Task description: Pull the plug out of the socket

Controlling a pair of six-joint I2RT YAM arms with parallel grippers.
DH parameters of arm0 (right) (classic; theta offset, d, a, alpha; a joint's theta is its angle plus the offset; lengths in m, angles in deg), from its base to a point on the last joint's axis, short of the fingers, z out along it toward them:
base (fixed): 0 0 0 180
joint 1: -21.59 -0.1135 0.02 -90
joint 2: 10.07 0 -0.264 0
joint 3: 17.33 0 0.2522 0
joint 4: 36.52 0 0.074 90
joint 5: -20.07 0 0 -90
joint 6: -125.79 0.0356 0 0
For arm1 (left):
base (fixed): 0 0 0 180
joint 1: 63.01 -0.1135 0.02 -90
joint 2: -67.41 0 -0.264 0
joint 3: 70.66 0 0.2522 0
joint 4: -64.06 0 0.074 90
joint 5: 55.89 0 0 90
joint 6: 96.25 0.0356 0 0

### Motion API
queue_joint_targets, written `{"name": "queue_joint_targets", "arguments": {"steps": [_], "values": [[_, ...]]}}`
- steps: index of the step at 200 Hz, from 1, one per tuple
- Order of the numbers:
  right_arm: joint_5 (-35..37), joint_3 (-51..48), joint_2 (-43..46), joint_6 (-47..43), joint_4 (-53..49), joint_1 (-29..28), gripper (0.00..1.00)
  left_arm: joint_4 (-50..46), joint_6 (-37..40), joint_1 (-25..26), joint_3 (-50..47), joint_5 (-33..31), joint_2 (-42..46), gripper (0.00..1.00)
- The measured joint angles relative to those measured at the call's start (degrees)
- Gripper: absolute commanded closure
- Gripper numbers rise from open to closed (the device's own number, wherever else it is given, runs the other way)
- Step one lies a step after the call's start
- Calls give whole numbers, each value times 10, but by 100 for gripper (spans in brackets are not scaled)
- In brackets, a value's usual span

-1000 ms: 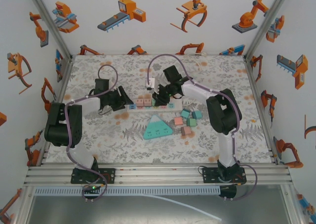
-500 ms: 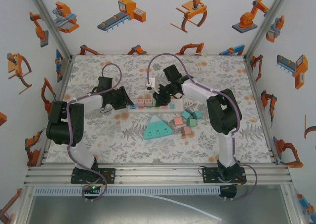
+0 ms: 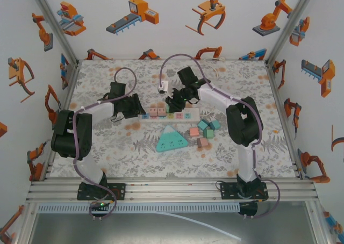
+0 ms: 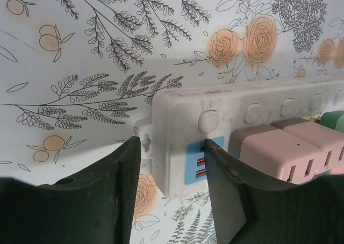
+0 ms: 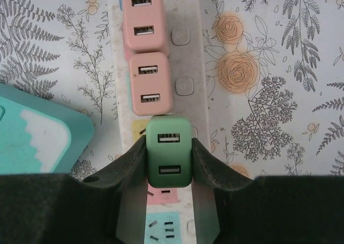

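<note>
Both arms have shifted a little since a second ago: the left gripper point(image 3: 134, 110) has edged closer to the left end of the long white plastic power strip point(image 3: 166, 116), and the right gripper point(image 3: 173, 103) has drawn slightly toward the far wall.

At the right wrist, the right gripper point(image 5: 169, 147) has its matte black jaws closed on the long sides of the green rounded plastic plug point(image 5: 169, 159) — a smooth block with two USB slots facing the camera. It is held above the strip point(image 5: 188, 66), long side along the strip's length. Just beyond it is a pink plastic plug point(image 5: 149, 83), then a second pink plug point(image 5: 142, 15).

From above, the strip runs left to right across the floral-printed counter point(image 3: 134, 158). Open counter lies on its far side. On the near side are a teal triangular socket block point(image 3: 171, 139) and some loose pink and teal cubes point(image 3: 203, 130), near but apart from it.

At the left wrist, the left gripper point(image 4: 172, 147) has its jaws moderately apart — one finger beside the strip's end tab, the other in front of the blue-labelled socket point(image 4: 198, 163). Whether they touch the strip point(image 4: 258, 101) I cannot tell.
</note>
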Motion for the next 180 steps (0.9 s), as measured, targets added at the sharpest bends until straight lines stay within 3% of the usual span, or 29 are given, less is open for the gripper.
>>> {"name": "queue_joint_targets", "arguments": {"steps": [51, 100, 146, 180], "values": [[11, -4, 11, 15, 9, -1, 88, -2, 0, 3, 0, -7, 4, 50], [23, -65, 104, 106, 83, -5, 88, -16, 0, 5, -15, -24, 28, 45], [73, -142, 218, 316, 149, 25, 92, -11, -12, 7, -54, -15, 107, 37], [101, -249, 312, 506, 172, 122, 92, 39, -20, 25, -83, 25, 191, 36]]}}
